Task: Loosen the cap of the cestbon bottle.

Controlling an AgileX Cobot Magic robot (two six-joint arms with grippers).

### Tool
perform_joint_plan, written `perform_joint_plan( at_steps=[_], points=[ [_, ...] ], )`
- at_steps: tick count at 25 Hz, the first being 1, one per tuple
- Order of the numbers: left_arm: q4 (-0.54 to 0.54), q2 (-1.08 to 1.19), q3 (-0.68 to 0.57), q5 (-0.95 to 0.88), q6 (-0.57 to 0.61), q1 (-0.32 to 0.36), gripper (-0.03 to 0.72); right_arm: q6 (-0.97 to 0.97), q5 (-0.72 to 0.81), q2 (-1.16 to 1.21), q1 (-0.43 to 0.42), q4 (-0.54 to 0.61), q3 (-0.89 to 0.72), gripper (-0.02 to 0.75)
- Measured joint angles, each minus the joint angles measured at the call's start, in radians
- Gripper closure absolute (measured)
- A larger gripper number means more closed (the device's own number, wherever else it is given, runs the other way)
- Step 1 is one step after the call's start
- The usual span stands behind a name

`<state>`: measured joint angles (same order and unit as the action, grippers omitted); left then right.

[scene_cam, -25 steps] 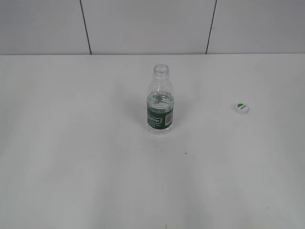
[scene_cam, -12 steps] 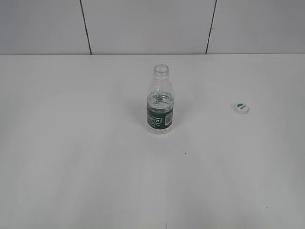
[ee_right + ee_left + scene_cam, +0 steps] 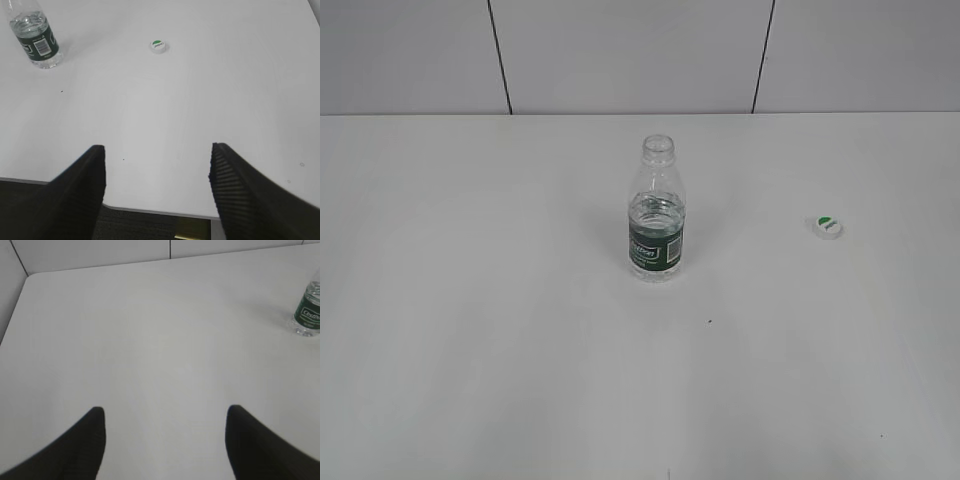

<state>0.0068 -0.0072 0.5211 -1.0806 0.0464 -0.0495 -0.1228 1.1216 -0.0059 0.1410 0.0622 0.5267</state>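
Clear plastic, the bottle [image 3: 656, 210] stands upright mid-table with its neck bare; the cap [image 3: 825, 227] lies flat well off to its right, so I judge the loosening done. My left gripper [image 3: 165, 440] and right gripper [image 3: 157, 172] hang spread and empty, well back from both.

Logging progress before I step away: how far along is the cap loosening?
Done: the cap is fully off, lying on the table apart from the upright, open-necked cestbon bottle. In hand: nothing; left end effector and right end effector are open and empty. Nothing visibly remains.
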Motion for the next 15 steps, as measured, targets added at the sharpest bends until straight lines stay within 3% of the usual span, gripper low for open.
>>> perform_joint_plan(
  at_steps=[15],
  points=[
    [-0.007, 0.0, -0.001, 0.009, -0.001, 0.0, 0.261, -0.011, -0.025, 0.0, 0.0, -0.002, -0.013, 0.237]
  ],
)
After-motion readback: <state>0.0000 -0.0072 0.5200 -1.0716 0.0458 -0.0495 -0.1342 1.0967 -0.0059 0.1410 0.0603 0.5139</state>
